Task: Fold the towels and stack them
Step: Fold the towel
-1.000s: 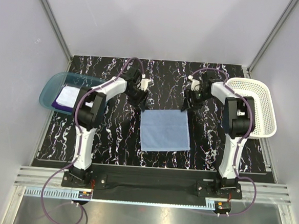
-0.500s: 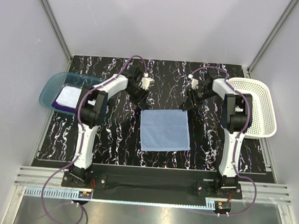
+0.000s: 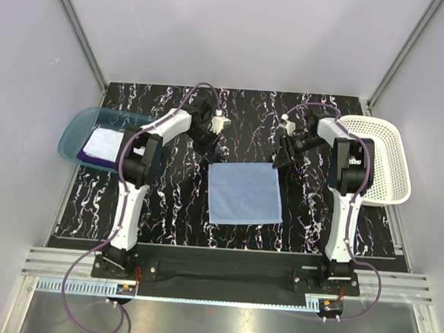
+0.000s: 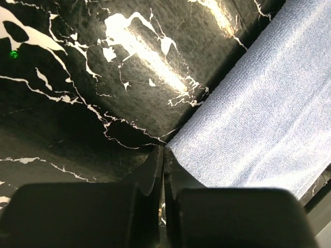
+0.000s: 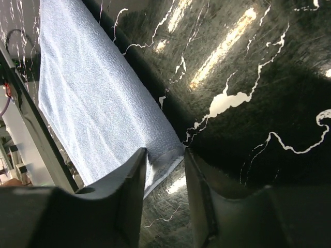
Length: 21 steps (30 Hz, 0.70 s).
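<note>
**Left gripper (image 4: 161,155) closes at a corner of the blue towel (image 3: 244,192)**
The towel lies flat and folded once in the middle of the table (image 3: 166,201). The left fingers, half open a moment ago, now meet tip to tip at its far left corner; I cannot tell whether they caught cloth. The right gripper (image 5: 165,153) has narrowed but its fingers remain apart, straddling the far right corner. The next fold looks about to start. The white towel (image 3: 103,140) and purple towel (image 3: 85,156) lie in the tray (image 3: 72,125).

three towels (image 3: 245,192), one teal tray (image 3: 76,126), one white basket (image 3: 392,182), two arms (image 3: 125,205).
</note>
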Available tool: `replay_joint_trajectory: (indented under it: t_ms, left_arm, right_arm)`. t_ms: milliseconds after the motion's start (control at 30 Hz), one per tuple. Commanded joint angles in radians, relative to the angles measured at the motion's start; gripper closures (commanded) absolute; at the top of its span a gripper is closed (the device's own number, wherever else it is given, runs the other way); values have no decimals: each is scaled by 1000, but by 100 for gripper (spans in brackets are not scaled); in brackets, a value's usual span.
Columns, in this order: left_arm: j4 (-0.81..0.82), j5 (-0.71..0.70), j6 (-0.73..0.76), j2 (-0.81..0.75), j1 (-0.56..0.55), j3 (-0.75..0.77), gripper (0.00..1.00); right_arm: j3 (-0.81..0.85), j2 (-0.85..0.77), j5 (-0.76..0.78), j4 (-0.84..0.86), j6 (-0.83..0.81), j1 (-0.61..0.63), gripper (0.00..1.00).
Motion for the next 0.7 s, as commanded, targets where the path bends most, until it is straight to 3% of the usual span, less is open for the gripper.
replay_joint_trajectory:
  t_ms: [0, 167, 267, 333, 367, 400, 500, 567, 667]
  left_arm:
    - [-12, 3, 27, 46, 5, 36, 100]
    - [-3, -3, 10, 72, 6, 108, 100]
    - [-11, -12, 4, 92, 11, 157, 100]
    - [-18, -18, 5, 102, 17, 172, 100]
    - [-23, -18, 7, 102, 16, 179, 100]
    - [-24, -24, 10, 99, 17, 177, 96]
    - [-30, -32, 31, 75, 22, 154, 76]
    - [-30, -30, 44, 44, 26, 134, 67]
    - [-63, 0, 76, 27, 31, 114, 60]
  right_arm:
    - [32, 13, -35, -14, -26, -6, 59]
    - [28, 18, -5, 32, 14, -10, 88]
    - [26, 22, 12, 37, 28, -13, 94]
    - [28, 22, 21, 37, 28, -12, 88]
    - [28, 19, 24, 41, 31, -13, 78]
    - [26, 18, 28, 47, 31, -13, 67]
    - [31, 9, 17, 41, 16, -13, 49]
    - [44, 7, 14, 26, -4, -15, 46]
    - [77, 25, 0, -5, -23, -16, 43]
